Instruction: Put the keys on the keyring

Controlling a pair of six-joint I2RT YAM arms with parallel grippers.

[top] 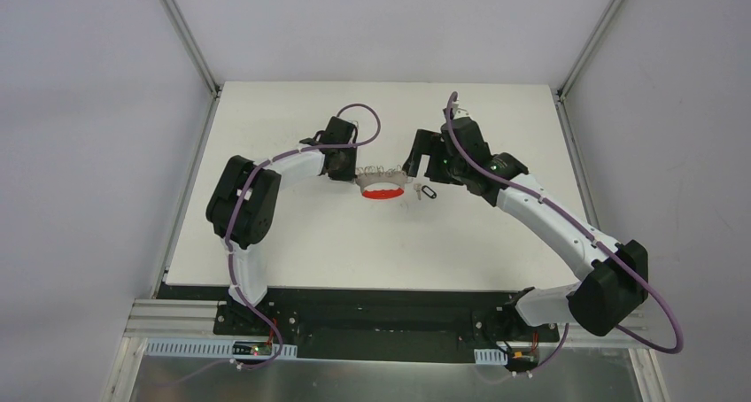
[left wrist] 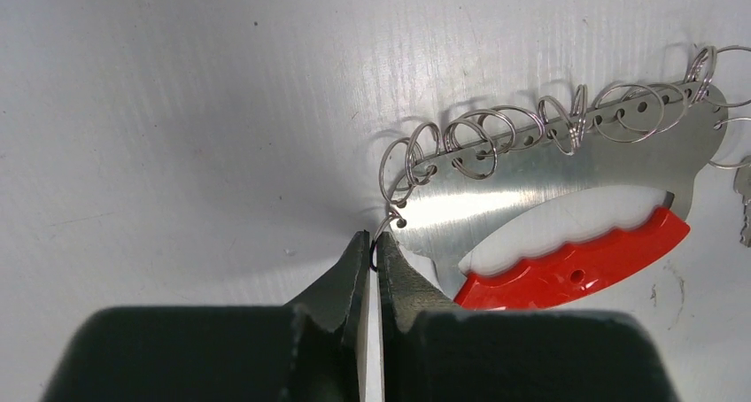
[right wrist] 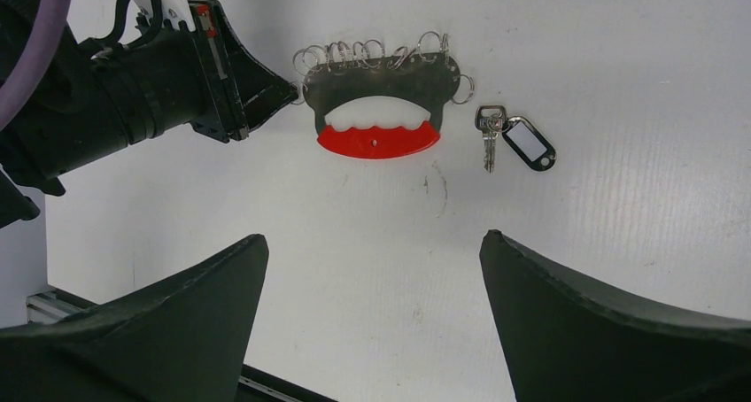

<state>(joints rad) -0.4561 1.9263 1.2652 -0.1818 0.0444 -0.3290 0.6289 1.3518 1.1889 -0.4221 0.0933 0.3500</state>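
The surface (top: pixel 292 243) is a white rectangular board under even light, with only soft shadows. Plain grey walls (top: pixel 89 110) enclose it on the left, far and right sides. Two metal posts (top: pixel 184 32) rise at a slant from its far corners. A black strip (top: pixel 381 309) runs along the near edge, followed by a metal rail (top: pixel 177 318) carrying white slotted ducts (top: pixel 190 349). Beyond these lies a brushed metal sheet (top: pixel 381 382).

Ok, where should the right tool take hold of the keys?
Probably take the keys by their blades, the right tool coming straight down and closing across them. They lie flat on the table, and the blades stick out clear, while the tag crowds the heads.
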